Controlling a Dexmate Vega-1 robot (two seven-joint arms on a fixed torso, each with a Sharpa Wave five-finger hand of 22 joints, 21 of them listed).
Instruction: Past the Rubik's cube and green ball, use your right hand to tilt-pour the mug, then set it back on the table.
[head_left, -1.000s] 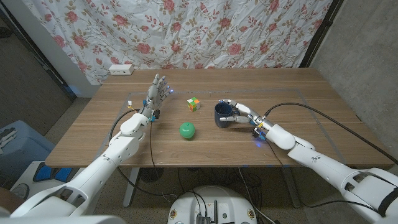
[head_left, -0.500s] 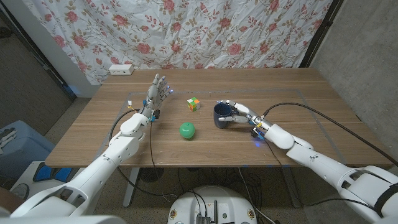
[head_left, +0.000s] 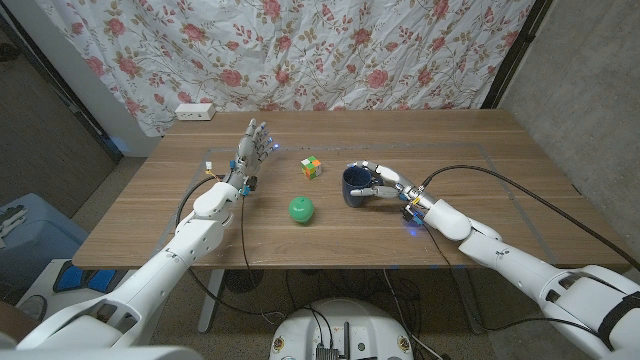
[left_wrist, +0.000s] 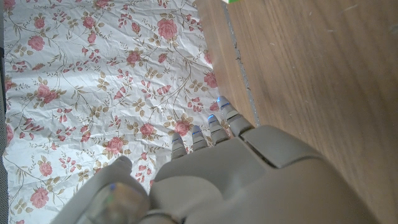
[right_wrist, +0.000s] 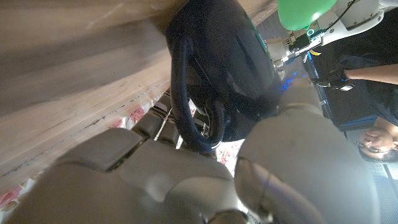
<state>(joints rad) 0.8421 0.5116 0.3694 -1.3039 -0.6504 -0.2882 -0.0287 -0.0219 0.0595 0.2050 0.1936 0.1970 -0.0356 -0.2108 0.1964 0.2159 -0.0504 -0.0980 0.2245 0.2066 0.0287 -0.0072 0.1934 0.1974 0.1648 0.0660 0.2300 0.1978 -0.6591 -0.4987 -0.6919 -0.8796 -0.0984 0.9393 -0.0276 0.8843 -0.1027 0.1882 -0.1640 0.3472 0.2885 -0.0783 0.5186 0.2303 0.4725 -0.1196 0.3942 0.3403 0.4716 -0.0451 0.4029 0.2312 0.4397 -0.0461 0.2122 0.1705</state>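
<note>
Dark blue mug (head_left: 354, 186) upright on the wooden counter (head_left: 480, 160), right of centre, mouth up. Right hand (head_left: 385, 185) wrapped on the mug from its right side, fingers (head_left: 366, 188) grasping the body; in the right wrist view, same mug (right_wrist: 227, 68) seen close with its handle (right_wrist: 186, 93) lying against the hand (right_wrist: 205, 180), thumb (right_wrist: 311, 168) alongside the mug wall. Whether the mug base sits fully on the counter or is just off it: cannot tell from the head view. Green ball (head_left: 302, 208) on the counter left of and slightly nearer than the mug, apart from it; a green patch (right_wrist: 303, 12) of it also visible beyond the mug in the right wrist view. Rubik's cube (head_left: 312, 167) farther back, left of the mug and beyond the ball, touching neither. Left hand (head_left: 254, 146) raised at the left of the counter, well apart from cube and ball, fingers released and spread, holding nothing; in the left wrist view, palm side of that hand (left_wrist: 236, 180) with fingertips (left_wrist: 219, 107) reaching toward the flowered curtain (left_wrist: 93, 74). White power strip (head_left: 195, 112) at the far left edge of the counter. Flowered curtain (head_left: 300, 50) behind the counter. Person's arm (right_wrist: 373, 73) visible at the edge of the right wrist view.
</note>
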